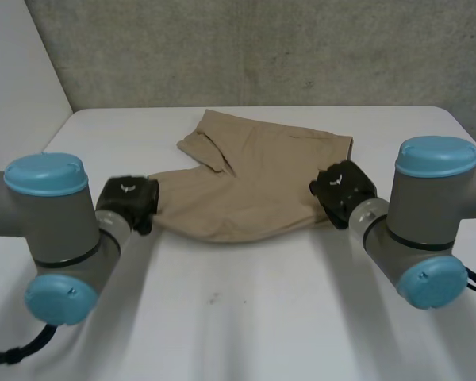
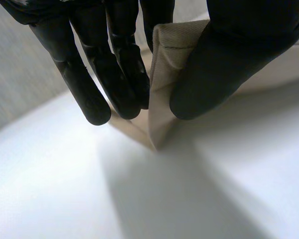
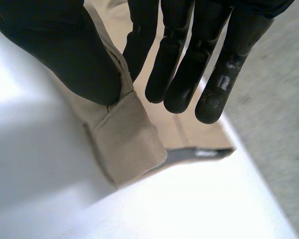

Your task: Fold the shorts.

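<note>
The left robot hand is closed in a pinch on the left edge of the tan shorts. Its thumb presses a raised fold of cloth against the fingers. The right robot hand pinches the right edge, with its thumb on a hemmed corner and its fingers nearly straight just behind the cloth. The shorts lie partly folded at the far edge of the white table. Bare table lies on three sides of them, widest on the robot's side.
</note>
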Action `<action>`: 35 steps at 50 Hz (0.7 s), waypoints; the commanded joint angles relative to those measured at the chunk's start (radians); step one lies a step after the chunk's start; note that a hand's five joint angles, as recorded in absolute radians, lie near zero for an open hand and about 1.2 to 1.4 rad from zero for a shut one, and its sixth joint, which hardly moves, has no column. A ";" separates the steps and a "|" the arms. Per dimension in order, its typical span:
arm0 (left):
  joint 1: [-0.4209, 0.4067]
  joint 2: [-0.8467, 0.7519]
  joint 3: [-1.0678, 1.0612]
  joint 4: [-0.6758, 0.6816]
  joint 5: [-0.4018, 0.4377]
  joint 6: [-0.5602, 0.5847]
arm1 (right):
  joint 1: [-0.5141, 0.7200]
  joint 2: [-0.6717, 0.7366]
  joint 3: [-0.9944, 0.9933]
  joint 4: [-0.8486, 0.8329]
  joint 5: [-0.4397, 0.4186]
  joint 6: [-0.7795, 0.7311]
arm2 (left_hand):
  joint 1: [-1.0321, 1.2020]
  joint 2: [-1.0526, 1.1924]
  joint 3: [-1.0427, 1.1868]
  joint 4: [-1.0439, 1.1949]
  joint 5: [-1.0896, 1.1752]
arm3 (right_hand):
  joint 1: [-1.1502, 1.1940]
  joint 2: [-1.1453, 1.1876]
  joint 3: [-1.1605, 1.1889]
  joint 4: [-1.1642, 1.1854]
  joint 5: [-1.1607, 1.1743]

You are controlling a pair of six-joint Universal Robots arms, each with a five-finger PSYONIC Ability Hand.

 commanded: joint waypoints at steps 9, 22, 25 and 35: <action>-0.004 0.265 -0.214 -0.276 0.001 0.143 | -0.006 -0.171 0.137 0.343 0.003 -0.007 | 0.240 0.196 0.204 0.199 0.260 | 0.409 0.212 0.207 0.200 0.217; -0.078 0.357 -0.290 -0.326 0.013 0.232 | -0.007 -0.229 0.280 0.409 0.000 -0.097 | -0.761 -0.806 -0.798 -0.803 -0.741 | 0.409 0.212 0.207 0.200 0.217; -0.079 0.345 -0.203 -0.301 0.068 0.292 | -0.006 -0.229 0.292 0.357 0.000 -0.096 | -0.922 -0.966 -0.958 -0.963 -0.902 | 0.409 0.212 0.207 0.200 0.217; -0.067 0.071 0.113 -0.157 0.194 0.318 | -0.006 -0.231 0.326 0.274 0.002 -0.093 | -0.731 -0.776 -0.768 -0.773 -0.712 | 0.409 0.212 0.207 0.200 0.217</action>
